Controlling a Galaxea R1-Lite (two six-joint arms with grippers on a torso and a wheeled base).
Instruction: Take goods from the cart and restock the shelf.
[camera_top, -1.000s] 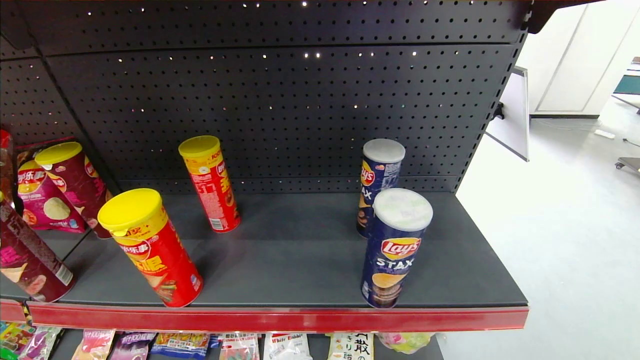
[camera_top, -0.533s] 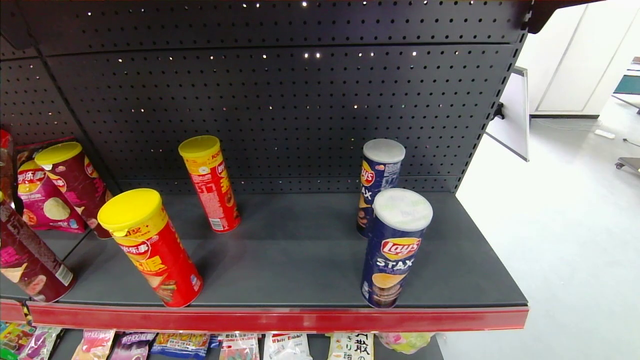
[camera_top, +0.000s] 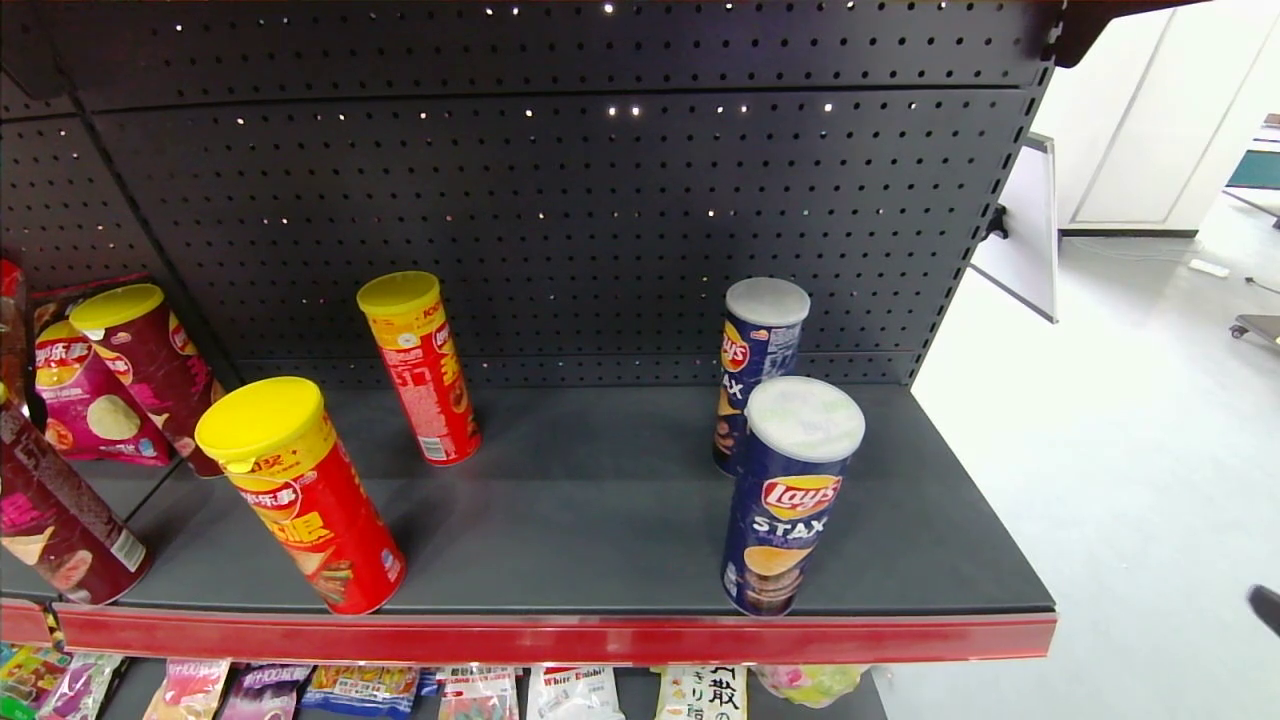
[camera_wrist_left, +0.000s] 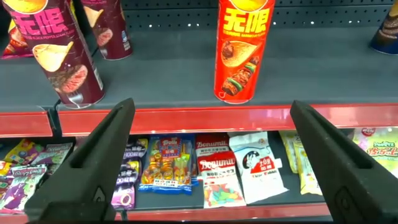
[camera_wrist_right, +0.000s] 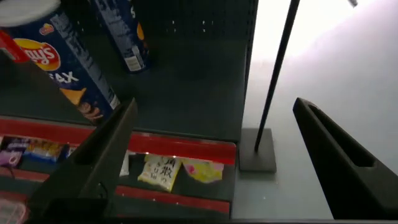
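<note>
On the dark shelf stand two red cans with yellow lids, one at the front left and one further back. Two blue cans with grey lids stand on the right, front and back. My left gripper is open and empty, in front of the red shelf edge, below the front red can. My right gripper is open and empty, near the shelf's right end, beside the front blue can. A dark tip of my right arm shows at the head view's right edge.
Maroon cans and a snack bag stand at the shelf's left. Snack packets fill the lower shelf. The pegboard back wall closes the shelf behind. Right of the shelf lies open floor with a sign stand.
A dark tip of my right arm has come into the head view at its lower right edge. The cans on the shelf have not moved.
</note>
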